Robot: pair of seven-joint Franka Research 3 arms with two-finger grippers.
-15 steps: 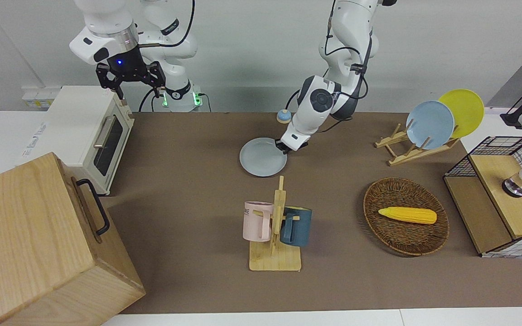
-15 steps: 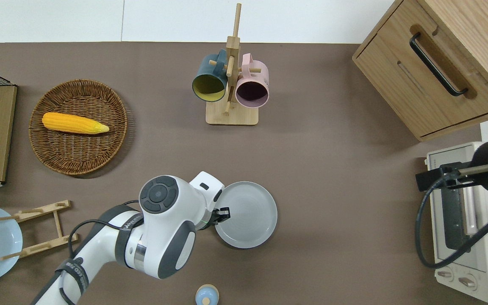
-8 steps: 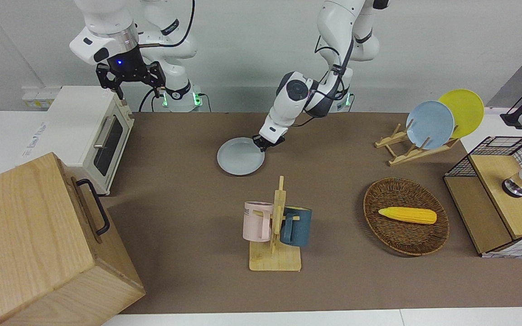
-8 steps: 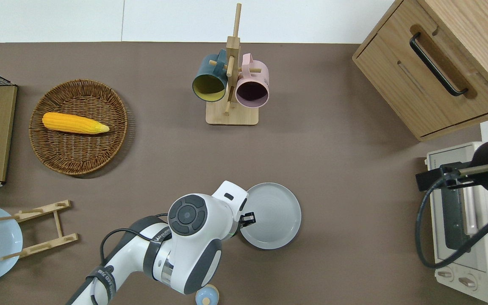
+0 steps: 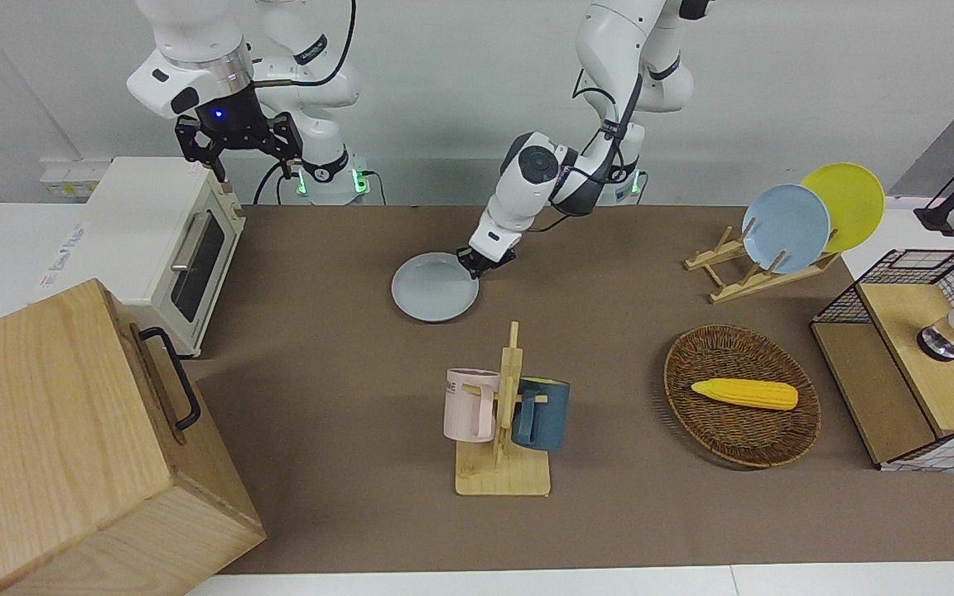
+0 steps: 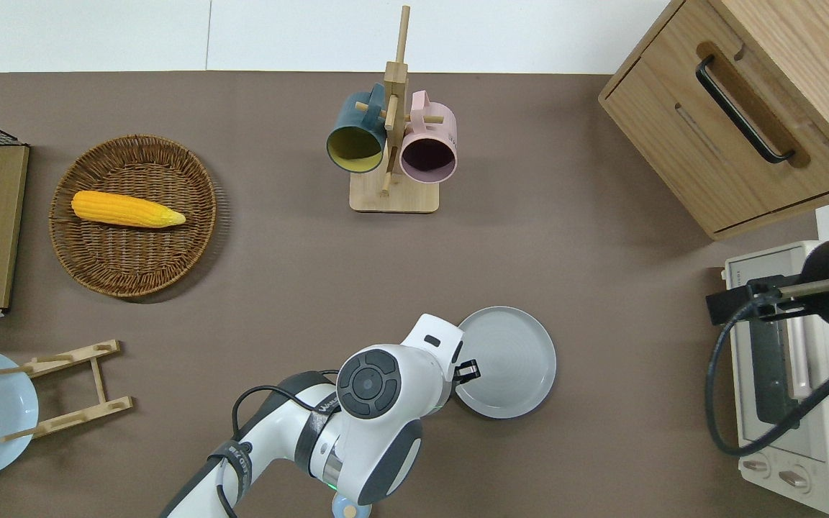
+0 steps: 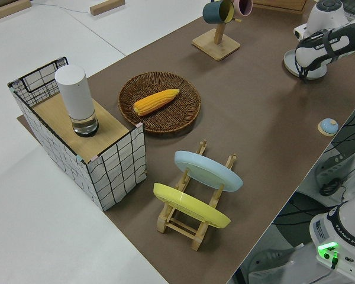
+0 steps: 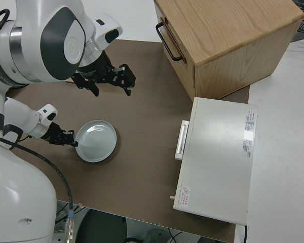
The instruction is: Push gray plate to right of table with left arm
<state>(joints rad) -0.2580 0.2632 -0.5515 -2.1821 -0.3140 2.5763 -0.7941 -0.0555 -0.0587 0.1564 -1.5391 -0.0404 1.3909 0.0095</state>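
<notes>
The gray plate (image 5: 434, 287) (image 6: 506, 362) (image 8: 96, 140) lies flat on the brown table (image 5: 320, 372), nearer to the robots than the mug rack. My left arm's gripper (image 5: 481, 262) (image 6: 468, 370) (image 8: 68, 137) is down at table level. It touches the plate's rim on the side toward the left arm's end of the table. The left arm's wrist hides part of that rim in the overhead view. My right arm is parked with its gripper (image 5: 252, 170) open.
A wooden mug rack (image 6: 389, 144) holds a pink and a dark blue mug. A toaster oven (image 5: 162, 240) and wooden cabinet (image 5: 55, 447) stand at the right arm's end. A wicker basket (image 5: 742, 430) with corn, a plate rack (image 5: 734, 277) and a wire crate (image 5: 908, 356) stand at the left arm's end.
My left gripper has moved toward the right arm's end of the table, sliding the gray plate along with it. The right arm has not moved.
</notes>
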